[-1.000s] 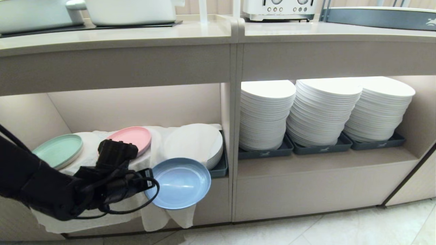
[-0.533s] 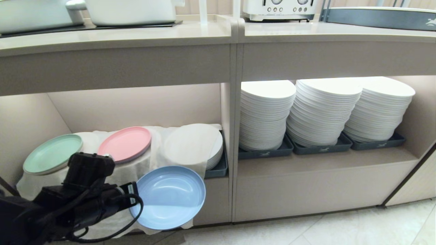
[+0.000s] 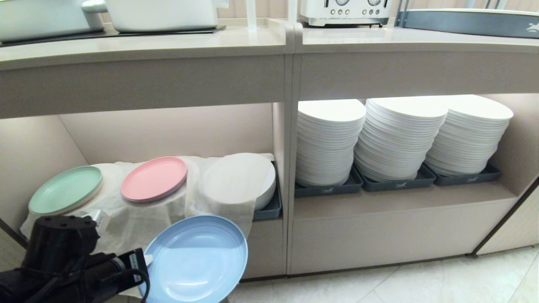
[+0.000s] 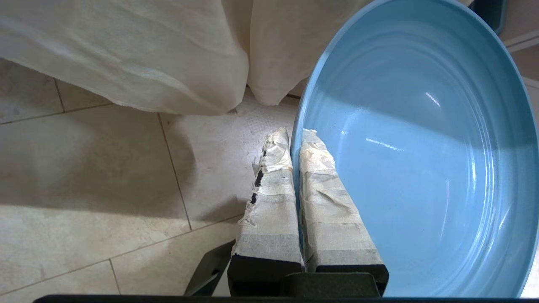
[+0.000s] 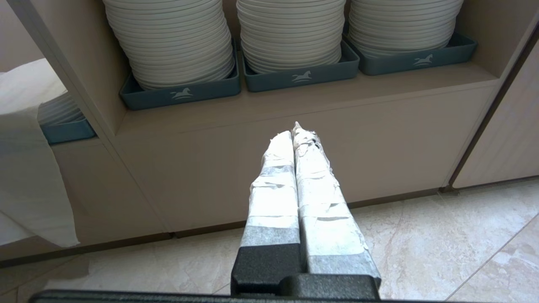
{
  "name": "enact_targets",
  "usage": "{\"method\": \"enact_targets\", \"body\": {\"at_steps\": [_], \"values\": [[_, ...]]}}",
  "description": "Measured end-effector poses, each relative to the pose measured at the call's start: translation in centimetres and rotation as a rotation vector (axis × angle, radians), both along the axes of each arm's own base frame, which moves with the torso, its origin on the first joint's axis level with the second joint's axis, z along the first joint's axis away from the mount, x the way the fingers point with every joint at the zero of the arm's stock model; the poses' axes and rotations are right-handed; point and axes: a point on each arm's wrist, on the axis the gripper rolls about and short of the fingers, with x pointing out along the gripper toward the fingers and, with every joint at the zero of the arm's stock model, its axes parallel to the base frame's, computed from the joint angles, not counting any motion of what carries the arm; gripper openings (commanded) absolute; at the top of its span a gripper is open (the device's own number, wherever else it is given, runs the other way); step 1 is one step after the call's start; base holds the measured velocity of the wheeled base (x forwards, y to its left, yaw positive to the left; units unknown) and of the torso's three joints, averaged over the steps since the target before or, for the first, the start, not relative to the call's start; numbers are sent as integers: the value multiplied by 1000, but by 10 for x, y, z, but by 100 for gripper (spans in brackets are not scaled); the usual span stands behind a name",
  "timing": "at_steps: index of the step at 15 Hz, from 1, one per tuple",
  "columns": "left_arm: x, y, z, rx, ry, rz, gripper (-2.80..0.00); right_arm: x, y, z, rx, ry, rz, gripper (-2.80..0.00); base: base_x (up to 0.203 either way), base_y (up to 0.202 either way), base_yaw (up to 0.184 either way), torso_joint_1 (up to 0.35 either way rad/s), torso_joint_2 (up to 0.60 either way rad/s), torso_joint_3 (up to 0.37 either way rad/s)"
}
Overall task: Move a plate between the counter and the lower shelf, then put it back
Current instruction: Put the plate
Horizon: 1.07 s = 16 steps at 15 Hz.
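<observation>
While the left gripper (image 3: 145, 261) is clamped on the rim of the light-blue plate (image 3: 196, 259), you carry the whole plate from one edge point, out in front of the lower shelf (image 3: 168, 134) and below its white cloth (image 3: 139, 214), clear of any surface. In the left wrist view the taped fingers (image 4: 324, 198) pinch the rim, one pad inside and one outside.

Treat the plate as rigid and probably light; it holds its shape under a one-sided grip. Its smooth face shows highlights, so judge it slippery. An edge grip lets the plate pivot; avoid quick wrist turns. Take hold only at the raised rim, where the pads seat.

Further right, the counter (image 3: 337, 42) lies well above. The right gripper (image 5: 297, 134) is closed on nothing, facing the white plate stacks (image 5: 290, 29).
</observation>
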Motion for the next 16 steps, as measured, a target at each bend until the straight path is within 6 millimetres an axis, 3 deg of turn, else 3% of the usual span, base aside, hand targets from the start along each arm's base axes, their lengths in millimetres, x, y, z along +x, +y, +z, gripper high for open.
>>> {"method": "enact_targets", "body": {"at_steps": [4,16], "values": [[-18,5,0,-5,-6,-5,-280,0,0,0,0,0,0,-280,0,0,0,0,0,0],[-24,5,3,-25,-23,-26,-280,0,0,0,0,0,-1,-280,0,0,0,0,0,0]]}}
